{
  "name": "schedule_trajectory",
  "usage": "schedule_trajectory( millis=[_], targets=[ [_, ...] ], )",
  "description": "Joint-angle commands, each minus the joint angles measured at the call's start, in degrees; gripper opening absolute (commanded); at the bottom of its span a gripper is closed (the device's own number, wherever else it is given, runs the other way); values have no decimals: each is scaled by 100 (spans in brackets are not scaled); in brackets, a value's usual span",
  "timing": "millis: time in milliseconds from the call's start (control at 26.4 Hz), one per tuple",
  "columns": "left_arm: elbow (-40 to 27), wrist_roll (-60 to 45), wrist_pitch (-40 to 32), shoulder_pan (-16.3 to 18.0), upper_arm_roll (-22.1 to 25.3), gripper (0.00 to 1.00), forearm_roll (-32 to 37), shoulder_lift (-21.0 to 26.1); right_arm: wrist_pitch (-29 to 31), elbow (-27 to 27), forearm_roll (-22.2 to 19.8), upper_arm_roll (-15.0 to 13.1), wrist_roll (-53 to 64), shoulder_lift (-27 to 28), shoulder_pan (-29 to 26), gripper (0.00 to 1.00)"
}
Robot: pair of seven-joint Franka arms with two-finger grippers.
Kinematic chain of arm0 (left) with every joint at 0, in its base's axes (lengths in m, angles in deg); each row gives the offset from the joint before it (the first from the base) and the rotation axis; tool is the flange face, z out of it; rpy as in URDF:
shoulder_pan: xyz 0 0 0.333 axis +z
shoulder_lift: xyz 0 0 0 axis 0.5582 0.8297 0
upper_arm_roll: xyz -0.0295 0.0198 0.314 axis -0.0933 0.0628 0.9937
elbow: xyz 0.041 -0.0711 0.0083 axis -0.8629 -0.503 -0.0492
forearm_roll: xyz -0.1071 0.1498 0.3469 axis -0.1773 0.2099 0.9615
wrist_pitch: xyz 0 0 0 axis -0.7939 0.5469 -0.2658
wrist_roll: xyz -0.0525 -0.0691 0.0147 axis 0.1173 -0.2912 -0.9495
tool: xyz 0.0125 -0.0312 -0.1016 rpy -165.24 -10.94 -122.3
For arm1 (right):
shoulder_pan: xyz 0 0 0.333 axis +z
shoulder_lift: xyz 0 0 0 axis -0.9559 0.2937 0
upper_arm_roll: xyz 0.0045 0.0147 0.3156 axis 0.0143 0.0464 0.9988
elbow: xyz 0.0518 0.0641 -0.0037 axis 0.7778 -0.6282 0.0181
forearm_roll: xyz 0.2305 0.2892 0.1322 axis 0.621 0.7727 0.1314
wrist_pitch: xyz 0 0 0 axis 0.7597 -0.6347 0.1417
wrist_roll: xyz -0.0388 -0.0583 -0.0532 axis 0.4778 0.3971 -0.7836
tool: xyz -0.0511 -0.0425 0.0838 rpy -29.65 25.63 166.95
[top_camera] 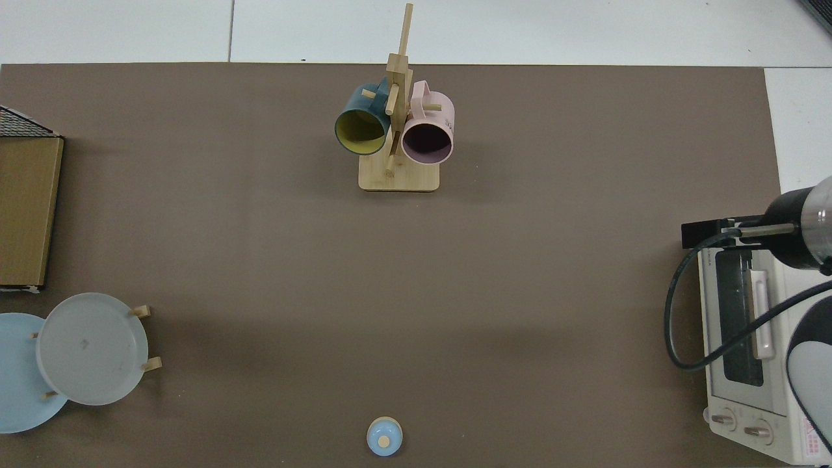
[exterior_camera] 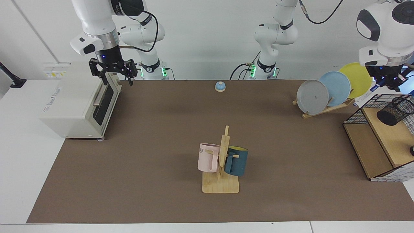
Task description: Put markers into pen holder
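While I carry the marker (exterior_camera: 375, 87) toward the cup (exterior_camera: 394, 111), a slip threatens.
My left gripper (exterior_camera: 389, 84) pinches its cap just far-left of the cup; my right gripper (exterior_camera: 113, 69) waits, spread empty, over the oven (exterior_camera: 74, 100).

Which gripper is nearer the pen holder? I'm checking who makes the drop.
Left. The left gripper hangs just above the pen holder, holding the marker; the right gripper waits over the toaster oven.
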Motion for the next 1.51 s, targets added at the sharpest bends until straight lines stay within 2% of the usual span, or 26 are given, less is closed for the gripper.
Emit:
schedule_trajectory(
  millis=[0, 303, 492, 605, 719, 870, 1135, 1286, 1476],
  targets=[
    [388, 442, -313, -51, 24, 0, 594, 205, -125, -9, -52, 85, 141, -56, -177, 100],
    [713, 1321, -515, -69, 358, 0, 744, 170, -186, -9, -52, 76, 141, -64, -317, 100],
    [1012, 1629, -472, -51, 428, 0, 1237, 161, -301, 34, 96, -12, 158, -12, -361, 100],
    [1012, 1638, -262, -69, 858, 0, 1254, 117, -353, 52, 176, -91, 246, 23, -414, 100],
    [916, 1857, 291, -95, 1105, 0, 1369, 108, -503, 105, 272, -100, 649, 67, -423, 100],
    [819, 1858, 416, -69, 1272, 0, 1448, 248, -486, 175, 378, -135, 967, 111, -458, 100],
    [363, 1454, 495, -166, 1281, 0, 1641, 249, -433, 175, 352, -135, 950, 111, -537, 100],
    [-33, 1094, 1126, -113, 1290, 0, 1773, 231, -433, 158, 370, -135, 941, 67, -528, 100],
    [-156, 926, 1610, -104, 1290, 0, 1773, 266, -433, 158, 449, -118, 949, 41, -520, 100]
  ],
)
